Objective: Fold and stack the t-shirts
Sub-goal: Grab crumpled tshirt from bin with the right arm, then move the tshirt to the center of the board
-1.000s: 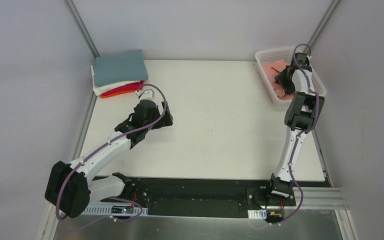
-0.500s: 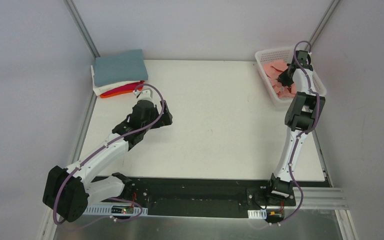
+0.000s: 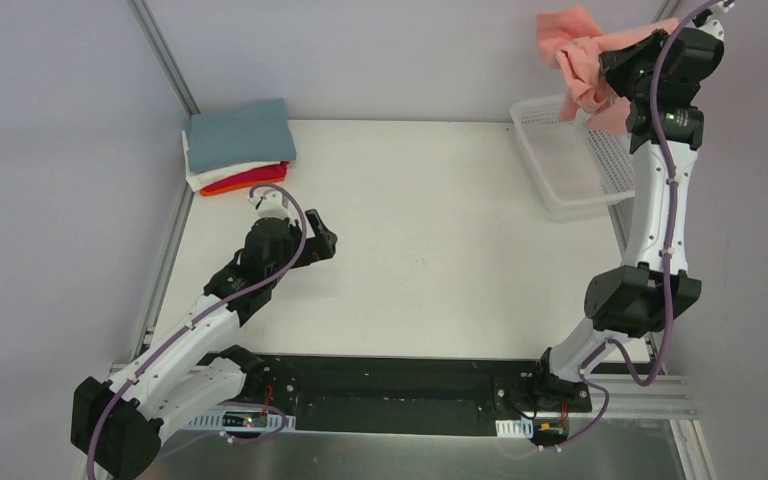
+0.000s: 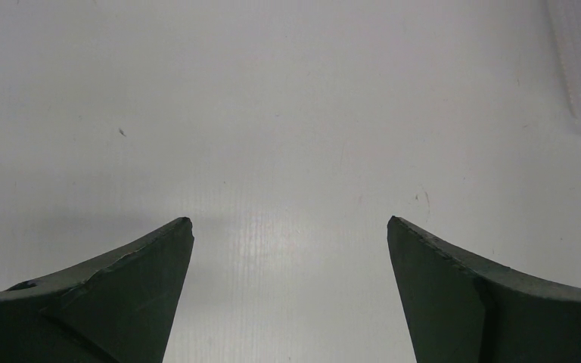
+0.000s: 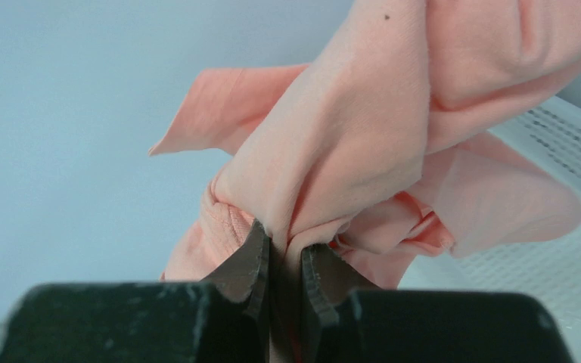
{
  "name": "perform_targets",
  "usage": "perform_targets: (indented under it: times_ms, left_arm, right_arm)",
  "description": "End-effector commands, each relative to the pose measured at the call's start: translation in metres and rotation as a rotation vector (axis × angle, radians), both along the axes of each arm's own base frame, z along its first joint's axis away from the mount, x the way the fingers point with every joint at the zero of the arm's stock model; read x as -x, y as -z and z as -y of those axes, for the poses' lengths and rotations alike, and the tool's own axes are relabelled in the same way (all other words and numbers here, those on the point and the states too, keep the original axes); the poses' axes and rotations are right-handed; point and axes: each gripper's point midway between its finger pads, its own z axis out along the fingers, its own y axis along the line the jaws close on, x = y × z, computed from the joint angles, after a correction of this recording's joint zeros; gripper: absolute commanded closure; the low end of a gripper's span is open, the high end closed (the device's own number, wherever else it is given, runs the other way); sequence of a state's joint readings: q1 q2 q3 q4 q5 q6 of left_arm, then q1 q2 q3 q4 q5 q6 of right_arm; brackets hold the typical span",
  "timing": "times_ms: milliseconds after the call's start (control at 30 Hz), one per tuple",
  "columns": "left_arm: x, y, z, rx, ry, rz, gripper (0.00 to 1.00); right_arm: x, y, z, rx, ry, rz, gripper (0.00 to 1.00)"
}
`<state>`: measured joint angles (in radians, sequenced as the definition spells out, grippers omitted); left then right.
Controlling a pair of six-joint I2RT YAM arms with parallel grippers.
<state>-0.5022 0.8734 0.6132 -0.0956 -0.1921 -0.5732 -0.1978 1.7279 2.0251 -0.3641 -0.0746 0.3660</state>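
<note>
Far left corner of the surface (image 3: 430, 250): folded t-shirts (image 3: 238, 150), one pile. I count four layers: grey-blue on top, white under it, red and orange edges at the bottom. They are soft, flat rectangles. The long axis runs left to right, slightly skewed to the back wall.

Next right: my left gripper (image 4: 290, 227), low over bare, smooth white surface near the pile. Its fingers are spread wide with nothing between them.

Far right: one white plastic lattice basket (image 3: 560, 170), rectangular, long axis near to far.

Above it, clear of the surface: one salmon-pink t-shirt (image 5: 363, 128), bunched and creased, with no clear long axis. Its folds hang loose and one flap points left. My right gripper (image 5: 284, 253) is pinched almost closed on a gathered fold of it, raised high by the back wall.
</note>
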Motion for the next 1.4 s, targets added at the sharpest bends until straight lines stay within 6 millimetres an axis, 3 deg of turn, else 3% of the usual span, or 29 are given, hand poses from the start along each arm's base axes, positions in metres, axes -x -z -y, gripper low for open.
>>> perform_targets:
  times_ms: [0,167,333,467,567,633,733,833,867,933,1000,1100,1267,1367]
  left_arm:
    - [0.006,-0.006,-0.006,0.038,-0.028,0.025,0.00]
    - [0.016,-0.007,-0.014,0.053,-0.049,0.034,0.00]
    - [0.028,-0.005,-0.023,0.072,-0.076,0.037,0.00]
    - [0.037,-0.003,-0.030,0.088,-0.100,0.040,0.00]
    - [0.042,-0.003,-0.034,0.102,-0.112,0.050,0.00]
    - [0.045,-0.003,-0.037,0.107,-0.120,0.051,0.00]
    - [0.048,0.000,-0.041,0.109,-0.142,0.040,0.00]
    - [0.050,0.006,-0.043,0.105,-0.155,0.021,0.00]
    - [0.051,0.007,-0.044,0.104,-0.161,0.015,0.00]
    - [0.051,0.011,-0.045,0.100,-0.167,0.001,0.00]
    - [0.052,0.015,-0.045,0.093,-0.170,-0.015,0.00]
    - [0.050,0.021,-0.045,0.090,-0.187,-0.040,0.00]
    - [0.046,0.035,-0.043,0.080,-0.218,-0.111,0.00]
    - [0.043,0.043,-0.040,0.069,-0.226,-0.153,0.00]
  right_arm:
    - [0.034,-0.052,-0.074,-0.019,-0.269,0.107,1.00]
    - [0.076,-0.074,-0.148,-0.022,-0.494,0.149,1.00]
    - [0.126,-0.066,-0.238,0.030,-0.750,0.143,1.00]
    - [0.170,-0.045,-0.295,0.021,-0.964,0.114,1.00]
    - [0.200,-0.016,-0.326,0.018,-1.105,0.061,1.00]
    - [0.210,0.013,-0.338,0.025,-1.164,0.013,1.00]
    - [0.206,0.076,-0.338,0.029,-1.123,-0.096,1.00]
    - [0.195,0.179,-0.324,0.067,-1.015,-0.301,0.90]
    - [0.194,0.213,-0.316,0.090,-0.975,-0.376,0.83]
    - [0.195,0.270,-0.297,0.127,-0.886,-0.526,0.54]
    - [0.200,0.303,-0.281,0.166,-0.830,-0.617,0.37]
    - [0.202,0.307,-0.265,0.207,-0.756,-0.630,0.03]
    - [0.209,0.266,-0.239,0.187,-0.612,-0.493,0.01]
    - [0.219,0.256,-0.215,0.187,-0.499,-0.441,0.01]
